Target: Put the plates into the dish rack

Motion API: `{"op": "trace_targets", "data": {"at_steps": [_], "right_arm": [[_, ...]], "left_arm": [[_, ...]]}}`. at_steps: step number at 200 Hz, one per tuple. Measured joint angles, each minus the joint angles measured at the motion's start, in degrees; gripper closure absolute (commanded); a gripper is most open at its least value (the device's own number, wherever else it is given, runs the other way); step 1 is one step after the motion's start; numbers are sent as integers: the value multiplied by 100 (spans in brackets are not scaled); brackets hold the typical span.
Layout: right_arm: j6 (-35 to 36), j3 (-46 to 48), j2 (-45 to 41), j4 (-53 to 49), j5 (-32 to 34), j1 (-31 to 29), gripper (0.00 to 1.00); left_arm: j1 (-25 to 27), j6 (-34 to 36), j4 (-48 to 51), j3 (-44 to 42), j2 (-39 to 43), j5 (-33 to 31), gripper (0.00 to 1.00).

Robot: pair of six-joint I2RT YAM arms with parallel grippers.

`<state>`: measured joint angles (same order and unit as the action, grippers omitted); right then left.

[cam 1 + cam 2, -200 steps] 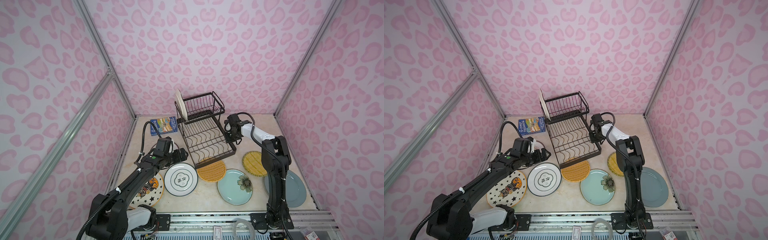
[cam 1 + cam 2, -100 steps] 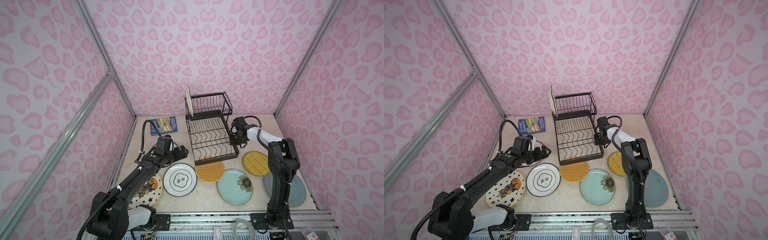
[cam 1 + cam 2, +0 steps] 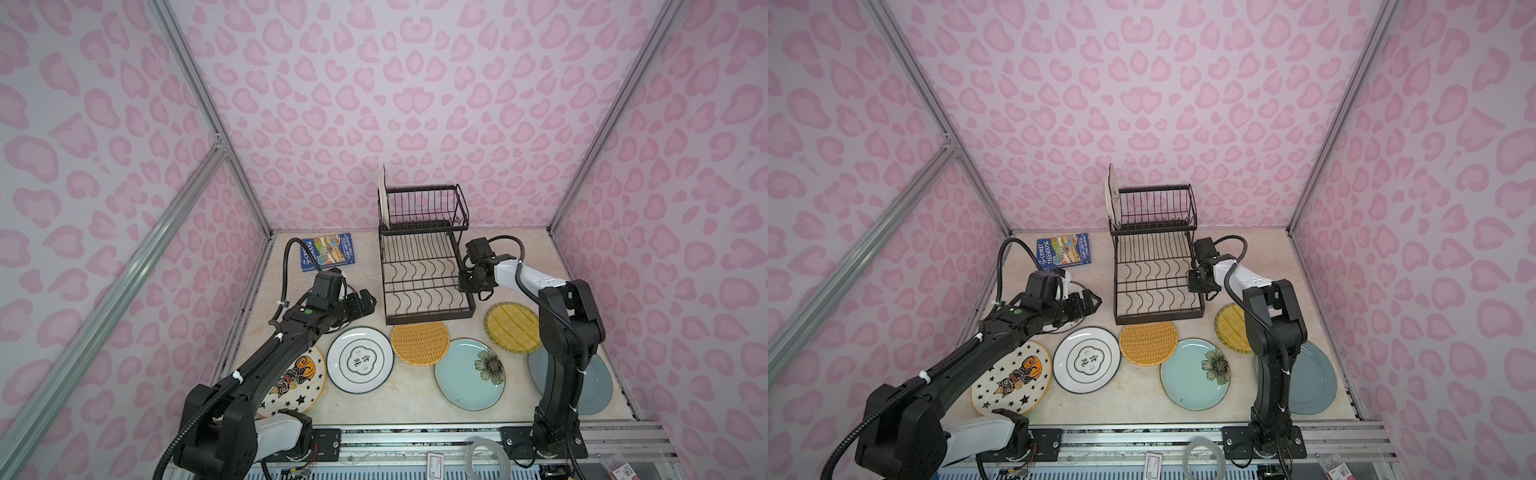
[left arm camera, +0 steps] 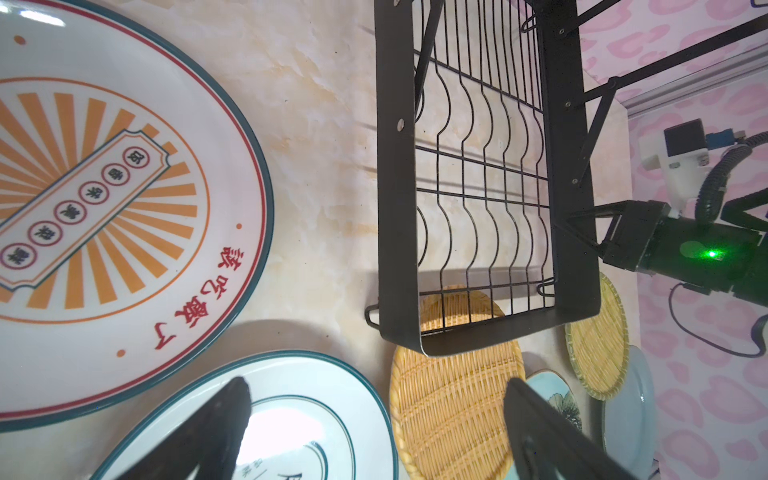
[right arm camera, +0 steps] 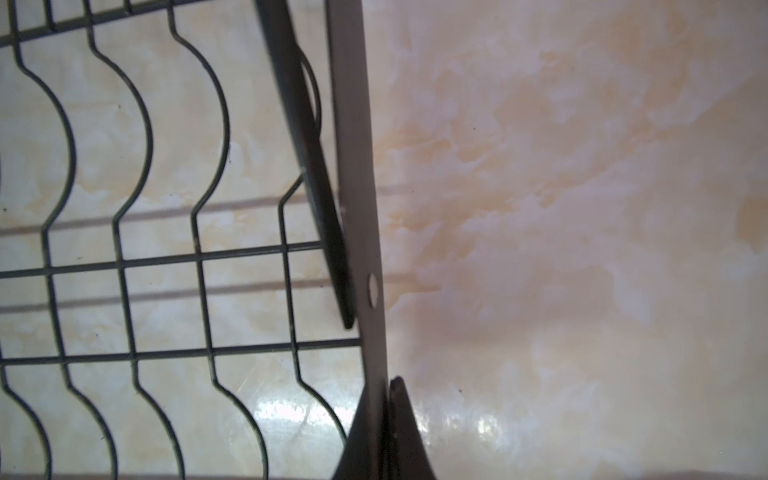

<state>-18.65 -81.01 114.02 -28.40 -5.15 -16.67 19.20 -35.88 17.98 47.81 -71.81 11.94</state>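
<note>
Right fingers are clenched on the right side rail of the black wire dish rack, which stands at the back of the bench. One cream plate stands on edge in the rack's upper basket. Left fingers, spread wide and empty, hover between the sunburst plate and the rack. The white teal-rimmed plate lies flat just in front of them, nearer the left arm.

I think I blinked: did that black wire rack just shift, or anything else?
The right gripper, shut on the dish rack, dragged it rightward in both top views and squared it up; its upright plate rode along. The left gripper stayed open and the table plates stayed put.
</note>
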Motion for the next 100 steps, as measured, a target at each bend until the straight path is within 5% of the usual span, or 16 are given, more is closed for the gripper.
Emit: {"op": "trace_targets", "data": {"at_steps": [36,100], "right_arm": [[-219,31,-4,66,57,-133,99],[-487,197,-535,195,-133,-133,64]], "left_arm": [[0,0,2,2,13,0,3],[-7,37,46,17,179,-42,4]]}}
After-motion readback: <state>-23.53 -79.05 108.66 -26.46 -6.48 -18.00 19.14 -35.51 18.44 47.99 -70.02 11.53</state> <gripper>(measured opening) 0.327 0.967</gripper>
